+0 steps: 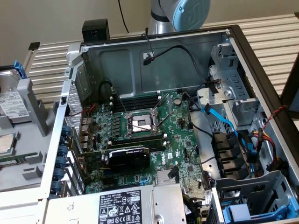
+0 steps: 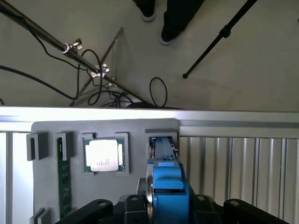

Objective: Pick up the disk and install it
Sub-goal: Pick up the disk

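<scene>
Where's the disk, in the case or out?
Out: the disk sits slotted in the grey tray, outside the case.

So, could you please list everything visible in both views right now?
disk: one, silver-grey in blue carrier, edge-on at the gripper
processor chip: one, silver, in a fixture pocket beside the disk
memory stick: one, green, in a fixture slot
fixture: one, grey, on the slatted table
computer case: one, grey, open, exterior view's middle
motherboard: one, green, inside the case
power supply: one, silver, in the case
data cable: one, blue, case's drive side
second carrier: one, blue, in the case at exterior view's right
shoes: two, dark, on the floor beyond the table
robot arm: one, silver and light blue, behind the case
gripper: one, black, either side of the disk
</scene>
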